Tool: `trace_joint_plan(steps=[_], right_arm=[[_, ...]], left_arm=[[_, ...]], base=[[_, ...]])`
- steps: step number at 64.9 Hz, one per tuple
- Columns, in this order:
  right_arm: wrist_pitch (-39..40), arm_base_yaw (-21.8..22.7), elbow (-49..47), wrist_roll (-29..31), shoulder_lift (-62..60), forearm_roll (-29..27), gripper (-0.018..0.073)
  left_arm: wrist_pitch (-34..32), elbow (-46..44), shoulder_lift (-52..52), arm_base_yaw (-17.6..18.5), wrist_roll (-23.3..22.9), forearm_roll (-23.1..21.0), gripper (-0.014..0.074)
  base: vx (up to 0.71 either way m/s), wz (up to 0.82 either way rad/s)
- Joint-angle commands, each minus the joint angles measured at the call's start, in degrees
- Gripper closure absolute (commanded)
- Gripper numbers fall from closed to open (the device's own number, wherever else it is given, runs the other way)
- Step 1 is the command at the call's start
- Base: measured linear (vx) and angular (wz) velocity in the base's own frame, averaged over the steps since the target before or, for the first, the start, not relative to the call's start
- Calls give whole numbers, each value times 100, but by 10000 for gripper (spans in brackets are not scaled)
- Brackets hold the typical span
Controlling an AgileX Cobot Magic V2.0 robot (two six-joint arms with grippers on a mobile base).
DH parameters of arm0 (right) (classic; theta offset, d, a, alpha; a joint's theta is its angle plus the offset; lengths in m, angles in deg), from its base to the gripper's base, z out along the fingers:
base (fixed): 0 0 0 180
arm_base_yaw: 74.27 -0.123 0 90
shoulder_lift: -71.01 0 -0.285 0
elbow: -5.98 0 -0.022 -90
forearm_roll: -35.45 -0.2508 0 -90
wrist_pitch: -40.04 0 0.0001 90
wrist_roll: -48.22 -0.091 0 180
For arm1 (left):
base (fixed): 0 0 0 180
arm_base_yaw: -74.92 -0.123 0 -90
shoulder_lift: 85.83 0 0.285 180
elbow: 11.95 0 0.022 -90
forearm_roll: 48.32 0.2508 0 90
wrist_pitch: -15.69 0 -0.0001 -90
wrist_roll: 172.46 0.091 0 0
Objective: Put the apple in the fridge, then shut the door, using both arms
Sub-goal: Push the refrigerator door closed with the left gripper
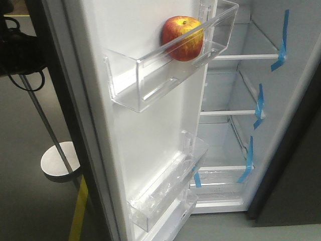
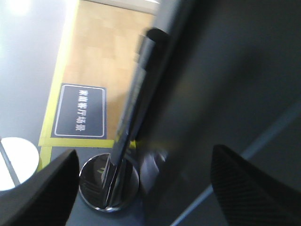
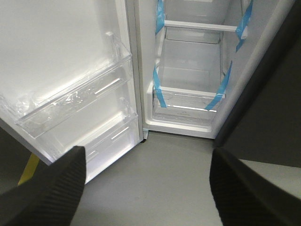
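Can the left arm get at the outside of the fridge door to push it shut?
Probably yes. The left pincer is open and already faces the door on its dark outer side, with only a floor stand nearby and nothing between them.

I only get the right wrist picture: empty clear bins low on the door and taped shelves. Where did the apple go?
Observer: The apple sits in an upper clear bin on the door, above what your view covers.
Operator: Is a gripper holding it?
Observer: No, nothing touches it in the front view; the right gripper is open, well above the floor.
Operator: What is the other arm doing?
Observer: The left gripper is open beside a dark grey panel, probably the door's outer face, with a chrome post on a round base nearby.
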Motion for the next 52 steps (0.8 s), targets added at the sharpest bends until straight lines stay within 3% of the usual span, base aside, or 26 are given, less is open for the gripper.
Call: trace_joint_plan(steps=[1,19,39,52], right_arm=[[316,38,-122,14,45,3,39],[292,38,-122,14,45,3,39],[292,38,-122,14,45,3,39],[292,38,-122,14,45,3,39]], left_arm=[[-236,-211,220,422,418,-26,51],[-552,-211,220,1622,550,-72,51],[-2104,-277,15,2972,750,24,51],[-1586,-1341,-861,3442,836,24,51]], base=[[0,0],[0,0],[0,0],[0,0]])
